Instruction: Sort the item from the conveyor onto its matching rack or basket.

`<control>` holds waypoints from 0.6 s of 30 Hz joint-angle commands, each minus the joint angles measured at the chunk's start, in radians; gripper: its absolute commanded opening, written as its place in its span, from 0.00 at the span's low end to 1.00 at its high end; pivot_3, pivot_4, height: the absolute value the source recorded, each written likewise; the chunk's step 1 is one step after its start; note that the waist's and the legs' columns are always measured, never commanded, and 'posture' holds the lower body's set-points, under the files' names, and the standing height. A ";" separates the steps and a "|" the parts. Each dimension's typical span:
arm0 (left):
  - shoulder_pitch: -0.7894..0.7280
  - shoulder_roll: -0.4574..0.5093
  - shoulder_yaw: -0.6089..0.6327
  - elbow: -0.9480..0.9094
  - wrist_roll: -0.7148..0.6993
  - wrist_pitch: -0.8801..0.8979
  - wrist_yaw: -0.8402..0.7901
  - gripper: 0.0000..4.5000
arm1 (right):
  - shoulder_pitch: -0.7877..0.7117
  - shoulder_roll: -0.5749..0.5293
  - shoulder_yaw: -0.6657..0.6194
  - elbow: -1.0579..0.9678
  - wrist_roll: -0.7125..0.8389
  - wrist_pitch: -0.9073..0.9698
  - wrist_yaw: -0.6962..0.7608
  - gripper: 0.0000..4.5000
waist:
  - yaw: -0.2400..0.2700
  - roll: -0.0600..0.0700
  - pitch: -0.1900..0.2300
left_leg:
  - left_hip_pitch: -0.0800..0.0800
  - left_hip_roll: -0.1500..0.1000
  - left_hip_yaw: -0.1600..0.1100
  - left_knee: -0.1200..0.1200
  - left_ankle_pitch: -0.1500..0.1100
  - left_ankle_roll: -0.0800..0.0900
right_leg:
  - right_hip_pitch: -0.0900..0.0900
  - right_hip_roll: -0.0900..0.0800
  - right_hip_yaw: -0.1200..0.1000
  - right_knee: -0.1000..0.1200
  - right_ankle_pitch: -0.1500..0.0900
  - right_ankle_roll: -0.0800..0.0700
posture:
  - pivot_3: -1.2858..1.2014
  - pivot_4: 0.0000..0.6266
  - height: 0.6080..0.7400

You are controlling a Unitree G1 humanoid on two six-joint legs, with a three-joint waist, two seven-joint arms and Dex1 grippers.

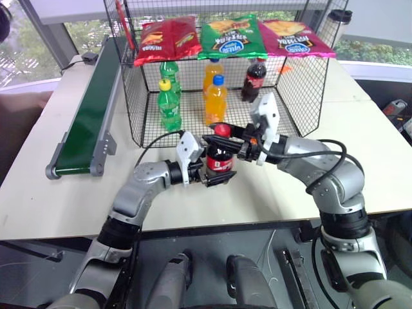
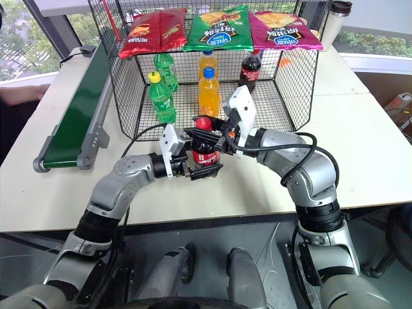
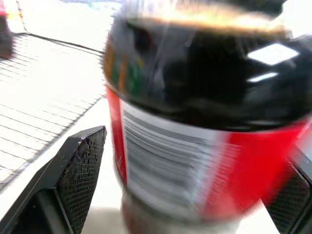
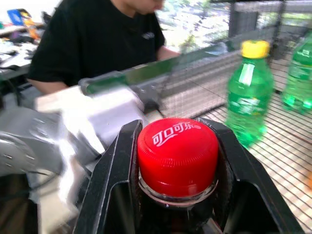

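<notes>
The item, a small cola bottle (image 1: 220, 158) with a red cap (image 4: 177, 152) and red label, hangs upright just above the table in front of the black wire basket (image 1: 302, 90). My right gripper (image 1: 225, 132) comes from the right and is shut on its neck just under the cap. My left gripper (image 1: 217, 174) comes from the left at label height and is open, with a finger (image 3: 78, 175) on each side of the bottle's body (image 3: 195, 122). The dark-green conveyor (image 1: 90, 116) runs along the table's left side with nothing on it.
Inside the basket stand a second cola bottle (image 1: 253, 80), two green soda bottles (image 1: 168, 103) and two orange ones (image 1: 215, 100). Three chip bags (image 1: 232, 35) lie on the slanted shelf above. A person (image 4: 97, 39) sits beyond the conveyor. A flask (image 1: 338, 22) stands at the back right.
</notes>
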 commanded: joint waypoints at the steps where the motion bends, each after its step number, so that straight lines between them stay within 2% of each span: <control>1: 0.054 0.051 0.104 -0.103 -0.050 0.062 0.047 1.00 | -0.097 -0.021 -0.078 0.081 -0.073 -0.078 -0.058 0.26 | -0.001 0.000 0.000 | 0.000 0.000 0.000 0.000 0.000 0.000 | 0.000 0.000 0.000 0.000 0.000 0.000 | 0.52 0.24 0.98; 6: 0.150 0.078 0.123 -0.172 -0.025 0.070 0.116 1.00 | -0.173 0.000 -0.092 0.287 -0.182 -0.164 -0.138 0.26 | 0.005 0.000 0.000 | 0.000 0.000 0.000 0.000 0.000 0.000 | 0.000 0.000 0.000 0.000 0.000 0.000 | 0.52 0.24 0.98; 13: 0.177 -0.016 0.133 -0.200 0.063 0.014 0.327 1.00 | -0.329 0.078 -0.139 0.642 -0.296 -0.376 -0.293 0.26 | 0.003 0.000 0.000 | 0.000 0.000 0.001 0.000 0.000 0.000 | 0.000 0.001 0.001 0.000 0.000 0.000 | 0.52 0.24 0.98; 18: 0.200 -0.058 0.123 -0.224 0.082 0.007 0.385 1.00 | -0.394 0.104 -0.149 0.848 -0.348 -0.540 -0.317 0.26 | 0.001 0.000 0.000 | 0.000 0.000 0.001 -0.001 0.000 0.000 | 0.000 0.001 0.001 0.000 0.002 0.003 | 0.52 0.24 0.98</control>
